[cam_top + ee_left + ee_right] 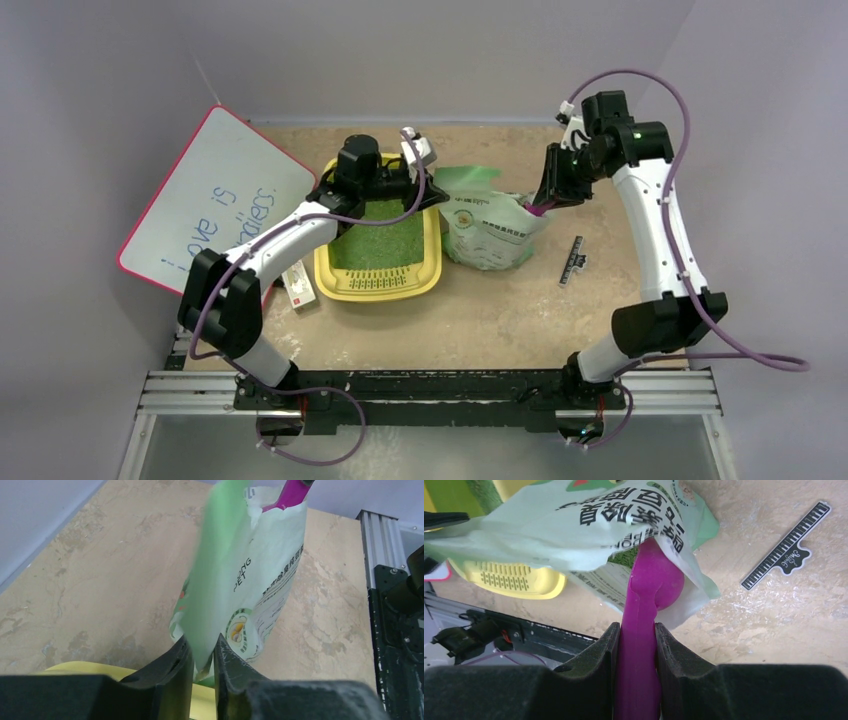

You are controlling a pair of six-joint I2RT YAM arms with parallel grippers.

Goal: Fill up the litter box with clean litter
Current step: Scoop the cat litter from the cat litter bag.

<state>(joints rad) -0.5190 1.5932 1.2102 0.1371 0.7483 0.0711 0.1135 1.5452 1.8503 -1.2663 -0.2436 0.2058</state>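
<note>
Looking down from the top view, I see the yellow litter box (380,294) left of centre in the frame. Green clean litter (385,240) covers its floor, and the slotted grate is at its lower end. Just right of it sits the pale green litter bag (490,230). My left gripper (204,652) is pinched narrow on the bag's green top flap. My right gripper (636,632) clamps the handle of the purple scoop (656,580), whose bowl is tucked inside the bag's mouth. A small black ruler (572,260) lies right of the bag, and a pink-edged whiteboard (200,200) sits at the left.
</note>
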